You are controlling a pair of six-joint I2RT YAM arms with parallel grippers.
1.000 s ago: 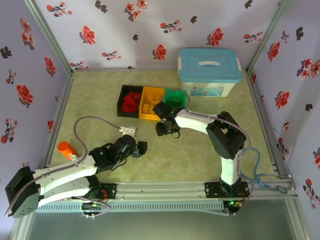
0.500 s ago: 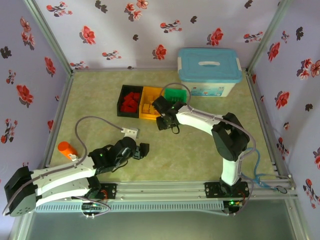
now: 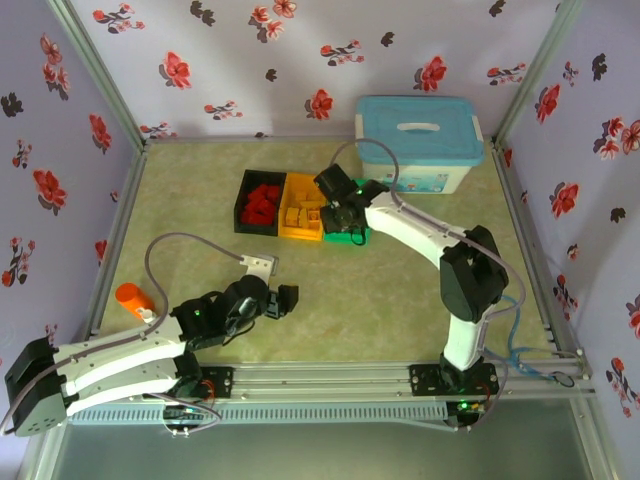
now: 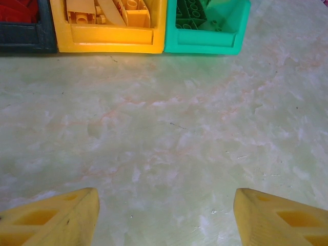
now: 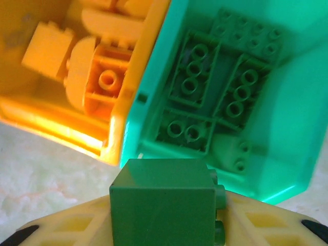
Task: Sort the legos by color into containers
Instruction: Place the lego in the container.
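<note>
Three bins stand in a row: black bin [image 3: 258, 201] with red legos [image 3: 262, 203], orange-yellow bin [image 3: 300, 208] with yellow legos [image 5: 97, 77], green bin [image 5: 287, 128] with several green legos [image 5: 215, 92]. My right gripper [image 3: 345, 214] hovers over the green bin's near edge, shut on a green lego brick [image 5: 164, 202] with its studs facing right. My left gripper [image 4: 166, 215] is open low over the bare table, its yellow fingers [image 4: 48, 218] wide apart, well short of the bins [image 4: 205, 31].
A large white tub with a light-blue lid [image 3: 418, 140] stands at the back right, close behind the green bin. An orange object [image 3: 134, 300] lies at the left edge. A small white bracket [image 3: 259, 262] sits near the left gripper. Floral walls enclose the table.
My right gripper has carried the green brick up and forward, from the open table in front of the bins to above the green bin. The left arm shifted only slightly.
</note>
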